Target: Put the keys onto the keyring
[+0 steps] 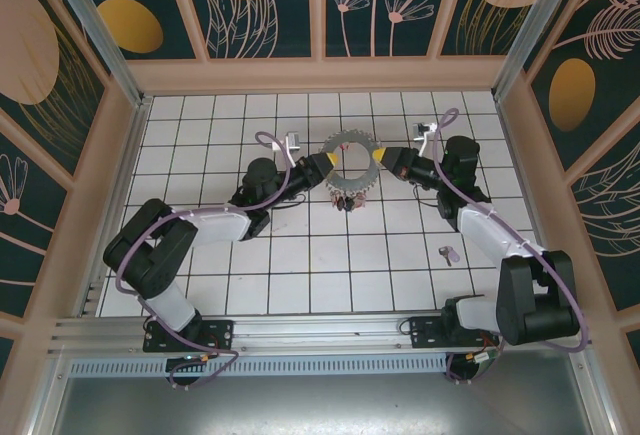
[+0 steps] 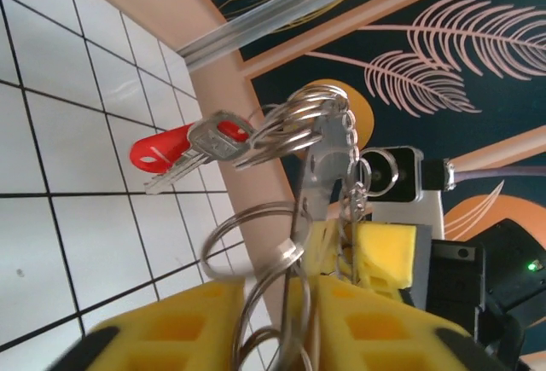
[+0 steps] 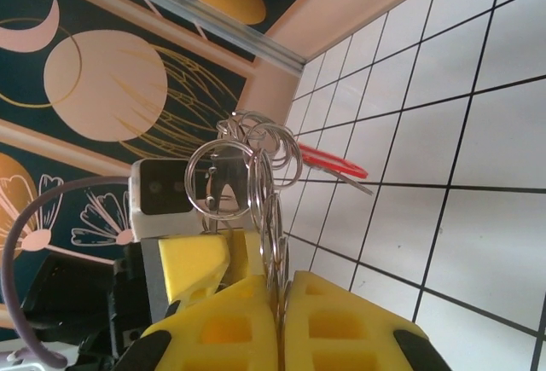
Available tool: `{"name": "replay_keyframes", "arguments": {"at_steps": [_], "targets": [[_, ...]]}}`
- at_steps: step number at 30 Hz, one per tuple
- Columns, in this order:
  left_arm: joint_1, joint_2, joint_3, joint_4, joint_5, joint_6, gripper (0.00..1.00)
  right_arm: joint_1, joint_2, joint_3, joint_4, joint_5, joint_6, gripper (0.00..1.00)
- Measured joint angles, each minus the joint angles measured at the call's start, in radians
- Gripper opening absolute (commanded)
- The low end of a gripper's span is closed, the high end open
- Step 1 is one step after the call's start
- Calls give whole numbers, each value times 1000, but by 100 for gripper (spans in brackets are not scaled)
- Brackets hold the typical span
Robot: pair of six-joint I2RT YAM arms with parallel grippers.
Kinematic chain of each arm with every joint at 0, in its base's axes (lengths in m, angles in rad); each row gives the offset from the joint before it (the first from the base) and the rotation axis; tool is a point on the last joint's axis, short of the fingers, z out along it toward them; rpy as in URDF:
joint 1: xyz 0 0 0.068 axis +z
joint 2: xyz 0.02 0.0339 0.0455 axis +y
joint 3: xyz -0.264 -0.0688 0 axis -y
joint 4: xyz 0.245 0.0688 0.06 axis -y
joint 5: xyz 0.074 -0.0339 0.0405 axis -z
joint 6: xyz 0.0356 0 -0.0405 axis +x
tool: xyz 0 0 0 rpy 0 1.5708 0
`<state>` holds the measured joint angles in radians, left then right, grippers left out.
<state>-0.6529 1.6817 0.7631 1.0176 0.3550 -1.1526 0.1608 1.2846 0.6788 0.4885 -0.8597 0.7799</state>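
Near right on the tiles: one loose key [image 1: 448, 253] with a pale purple head, well apart from everything else, not yet on the ring. Further out, mid-table [image 1: 250, 255], the right claw pinches the keyring [image 1: 349, 138] while the left closes on it from the opposite side; it looks lifted clear of the tiles. Left gripper [image 2: 286, 290] is still closing on the ring, right gripper [image 3: 280, 281] clamped tight on it. A bunch of keys [image 1: 348, 197] hangs below on small split rings [image 3: 256, 145], a red-headed key [image 2: 162, 151] among them.

My read: the step in hand is steadying the ring for the next key. One claw should hold alone and level so the other can fetch the loose key. Don't twist the claws against each other.

Writing: the stamp on the key head is too small to read; no labels seen.
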Motion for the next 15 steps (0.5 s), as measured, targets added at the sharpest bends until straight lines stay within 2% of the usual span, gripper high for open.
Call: {"name": "replay_keyframes", "arguments": {"at_steps": [3,8,15], "targets": [[0,-13,15,-5,13,14,0,0,-19,0,-15,22,-14,10],[1,-63,35,-44,40,63,0,-1,-89,-1,-48,40,-71,25],[62,-138,72,-119,147,141,0,-14,-264,6,-201,160,-269,35]]}}
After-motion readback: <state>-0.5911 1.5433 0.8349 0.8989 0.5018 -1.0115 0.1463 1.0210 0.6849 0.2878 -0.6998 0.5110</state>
